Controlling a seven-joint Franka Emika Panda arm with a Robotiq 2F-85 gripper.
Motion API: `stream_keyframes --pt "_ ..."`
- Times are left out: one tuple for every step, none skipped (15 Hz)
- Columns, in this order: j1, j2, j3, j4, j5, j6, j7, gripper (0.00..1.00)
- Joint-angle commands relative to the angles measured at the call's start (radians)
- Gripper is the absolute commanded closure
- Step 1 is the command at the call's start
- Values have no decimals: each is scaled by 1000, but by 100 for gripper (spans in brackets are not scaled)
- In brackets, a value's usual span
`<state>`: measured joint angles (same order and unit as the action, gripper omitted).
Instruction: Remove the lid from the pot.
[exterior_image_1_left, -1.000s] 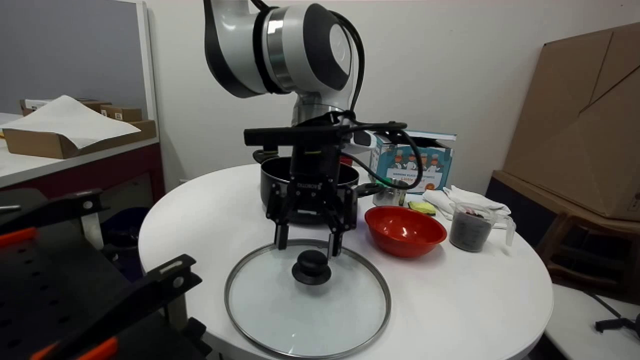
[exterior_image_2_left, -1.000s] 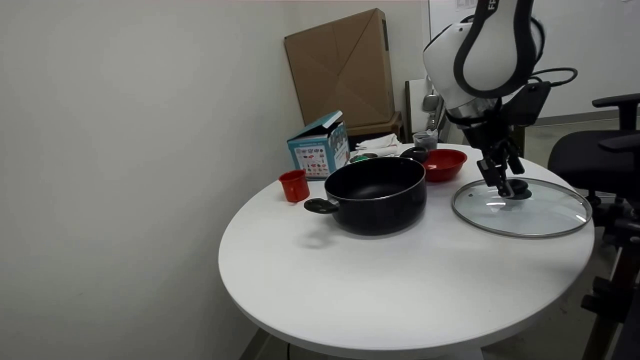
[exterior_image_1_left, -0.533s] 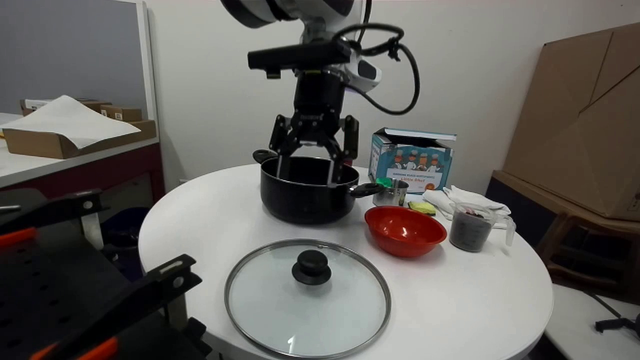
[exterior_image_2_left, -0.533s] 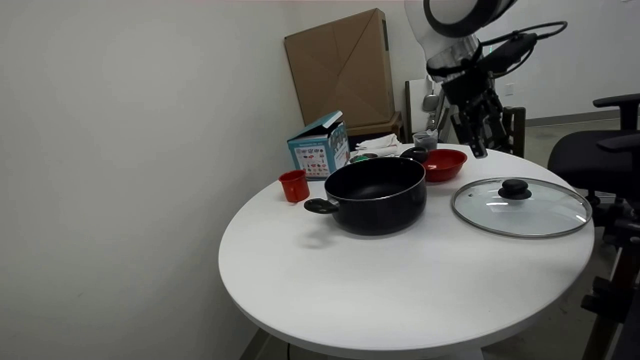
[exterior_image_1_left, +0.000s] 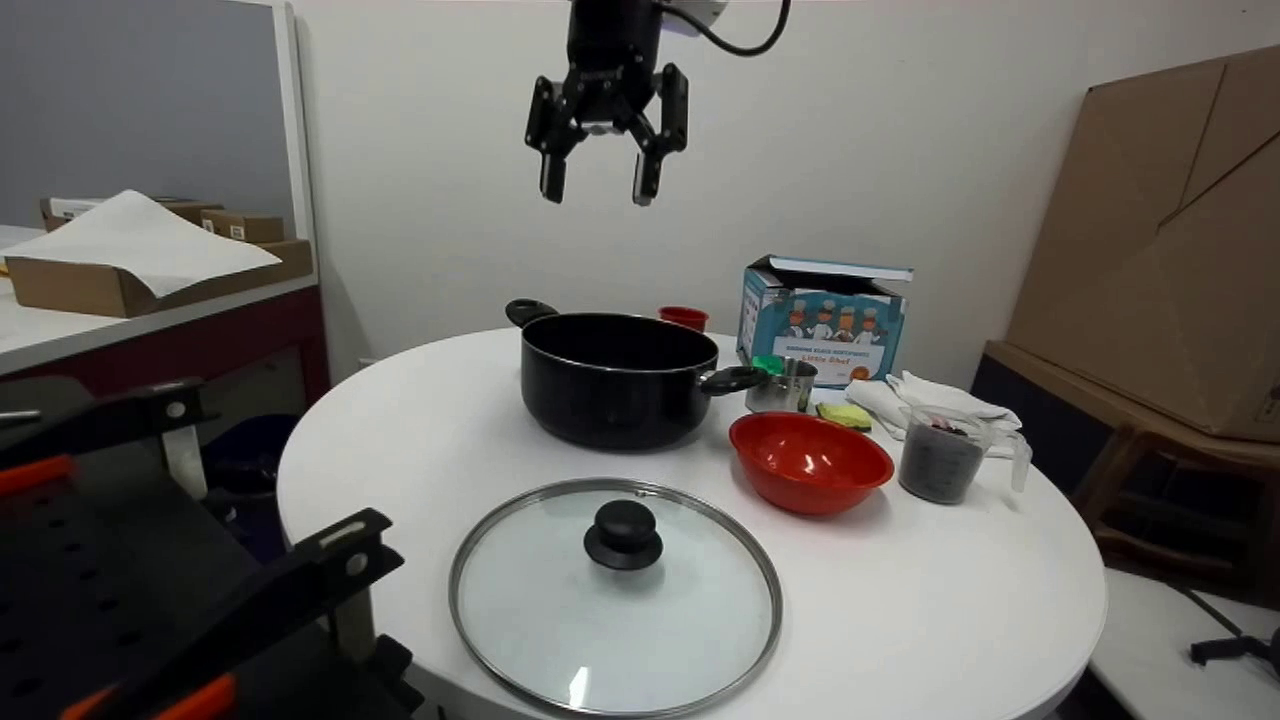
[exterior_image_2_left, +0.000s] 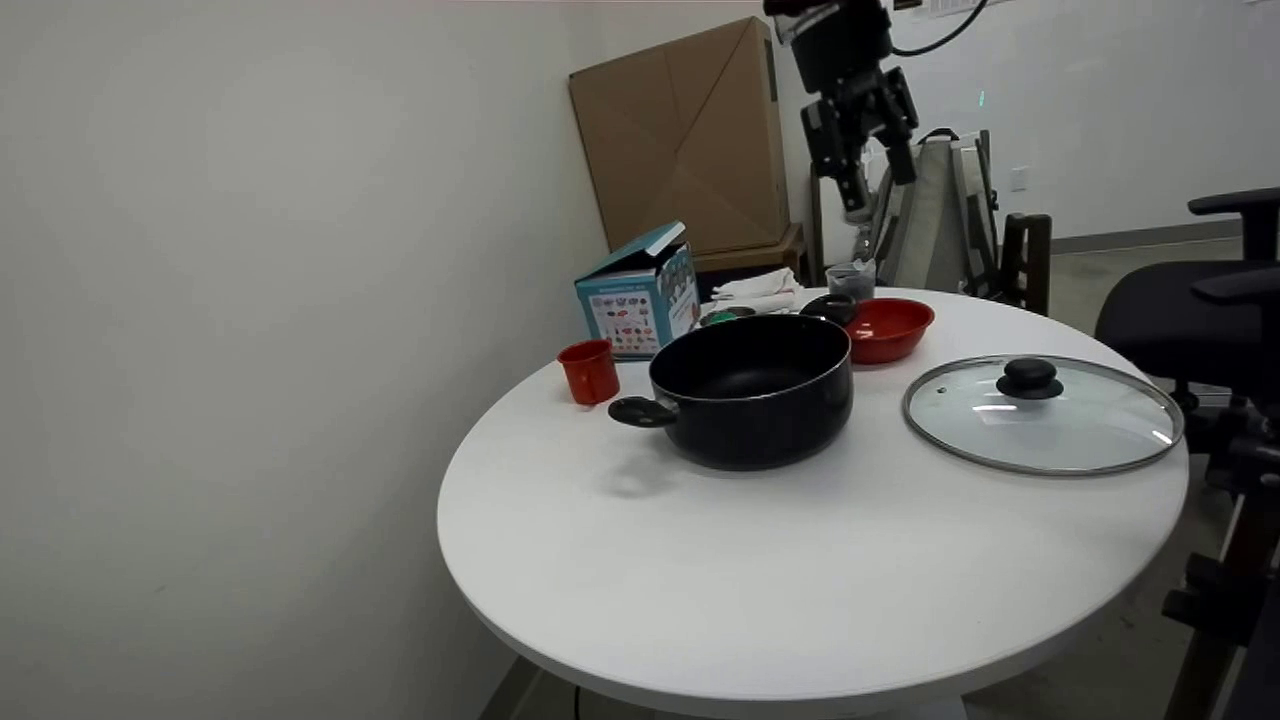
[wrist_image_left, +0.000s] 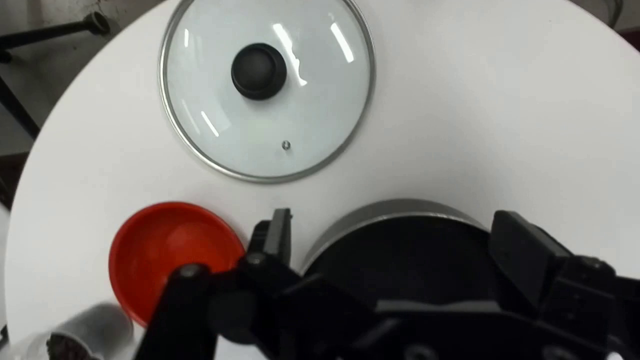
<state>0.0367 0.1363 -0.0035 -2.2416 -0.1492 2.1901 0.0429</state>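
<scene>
The lid, clear glass with a metal rim and black knob, lies flat on the white table in both exterior views (exterior_image_1_left: 615, 610) (exterior_image_2_left: 1045, 430) and at the top of the wrist view (wrist_image_left: 280, 125). The black pot (exterior_image_1_left: 610, 400) stands uncovered behind it; it also shows in an exterior view (exterior_image_2_left: 755, 430) and the wrist view (wrist_image_left: 400, 250). Its inside looks dark and empty. My gripper (exterior_image_1_left: 598, 197) is open, with nothing between its fingers, high above the table, also seen so in an exterior view (exterior_image_2_left: 880, 197) and the wrist view (wrist_image_left: 394, 215). It touches nothing.
On the white table (exterior_image_2_left: 800, 580), a red bowl (exterior_image_1_left: 812, 465) stands beside the pot and lid. A measuring cup (exterior_image_1_left: 942, 458), sponge (exterior_image_1_left: 845, 415), steel cup (exterior_image_1_left: 782, 390), white cloth (exterior_image_1_left: 905, 395), blue box (exterior_image_1_left: 825, 325) and red cup (exterior_image_2_left: 588, 372) stand around the pot.
My open gripper was low around the lid's knob and has risen high and moved back from it. The lid and pot have stayed in place.
</scene>
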Motion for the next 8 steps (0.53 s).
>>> stream_keyframes --pt "20 -12 33 85 37 -6 34 0" --pt "25 -12 39 107 33 -10 44 0" --pt "17 -11 32 69 13 -1 24 0" --pt "20 -12 36 82 13 -2 27 0" --pt "20 -10 37 81 13 -2 27 0" --pt "19 -8 36 77 13 -2 27 0" --pt "17 -7 35 75 12 -2 27 0" --pt "16 -6 34 74 12 -2 27 0"
